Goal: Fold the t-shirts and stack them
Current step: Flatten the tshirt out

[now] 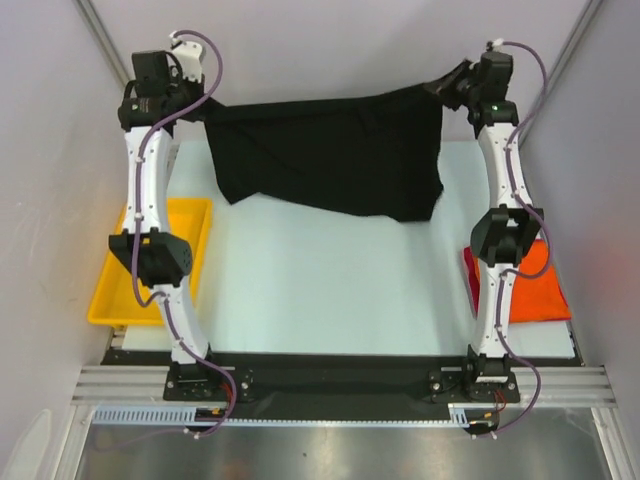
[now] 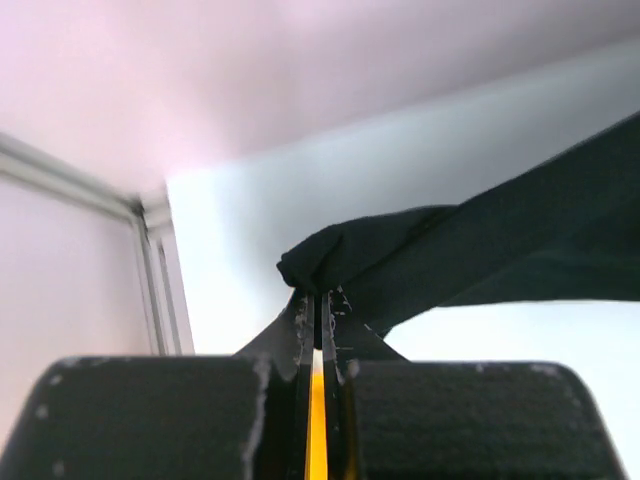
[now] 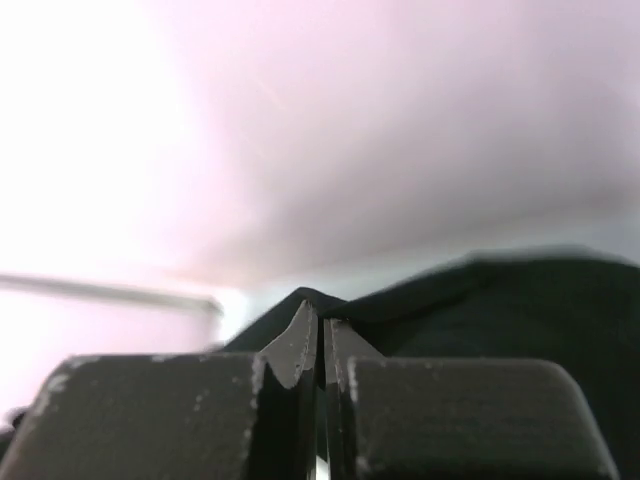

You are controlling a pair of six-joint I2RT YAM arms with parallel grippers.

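Observation:
The large black t-shirt (image 1: pixel 330 155) hangs stretched between both grippers above the far part of the table, its lower edge clear of the surface. My left gripper (image 1: pixel 205 108) is shut on its left corner; the wrist view shows bunched black cloth (image 2: pixel 340 260) pinched at the fingertips (image 2: pixel 320 300). My right gripper (image 1: pixel 450 88) is shut on the right corner, with black cloth (image 3: pixel 480 300) running from its closed tips (image 3: pixel 322 325). Orange-red t-shirts (image 1: pixel 535 280) lie in a pile at the right edge, partly hidden by the right arm.
A yellow plastic tray (image 1: pixel 195 225) sits at the left edge under the left arm. The pale table surface (image 1: pixel 320 290) spreads between the arms. White walls close in on the left, right and back.

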